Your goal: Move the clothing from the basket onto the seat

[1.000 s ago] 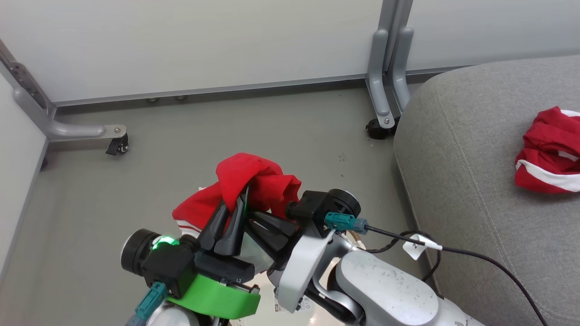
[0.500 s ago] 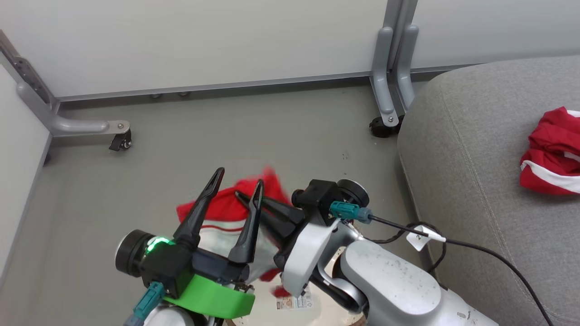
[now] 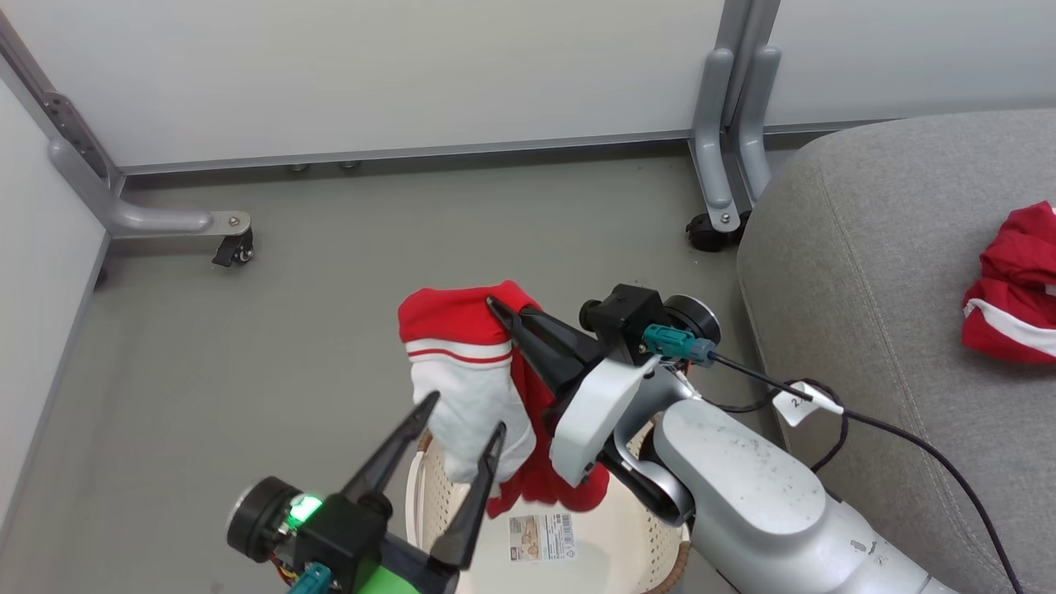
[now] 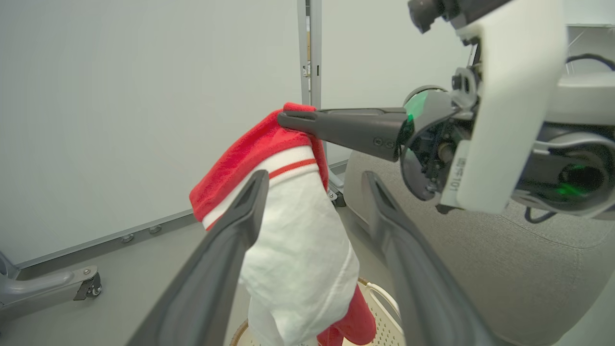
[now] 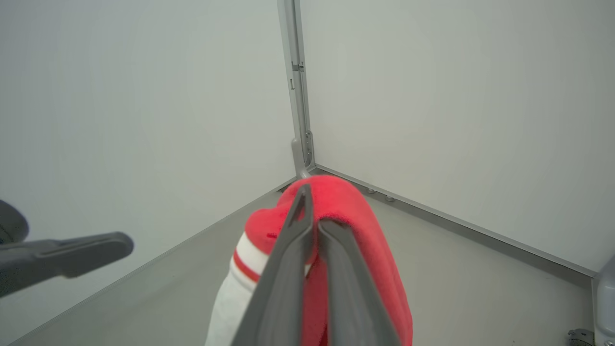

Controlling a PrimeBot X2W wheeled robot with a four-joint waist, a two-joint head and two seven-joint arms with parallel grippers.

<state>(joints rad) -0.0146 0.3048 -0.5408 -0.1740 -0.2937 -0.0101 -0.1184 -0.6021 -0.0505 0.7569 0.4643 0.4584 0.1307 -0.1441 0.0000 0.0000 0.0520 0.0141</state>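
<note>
Head view: looked down on a grey floor [image 3: 289,330], pale wall panels [image 3: 412,74] at the far side, the seat [image 3: 866,289] at the right.
Right gripper [image 3: 495,305]: fingers pressed together, clamped on the red top fold of one piece of clothing [image 3: 462,363], which was held up over the basket [image 3: 635,528].
Held clothing: red band uppermost, white and red stripes under it, a large white panel hanging at the left, red fabric trailing at the right. Whether its lower end touched the basket could not be told.
Left gripper [image 3: 467,414]: fingers spread wide apart, gripping nothing, on the near side of the hanging fabric. In the left wrist view the white panel showed between them; contact could not be told.
Basket: cream, perforated, brown rim, on the floor at the near edge, just left of the seat, with a printed label [image 3: 540,536] on its bottom.
Seat: grey woven cushion with stitched seams, along the right side.
Second garment [image 3: 1011,305]: red with a white stripe, crumpled on the seat at the far right, well apart from both grippers.
Panel legs [image 3: 718,165]: grey, on castors, at the far side of the floor.
</note>
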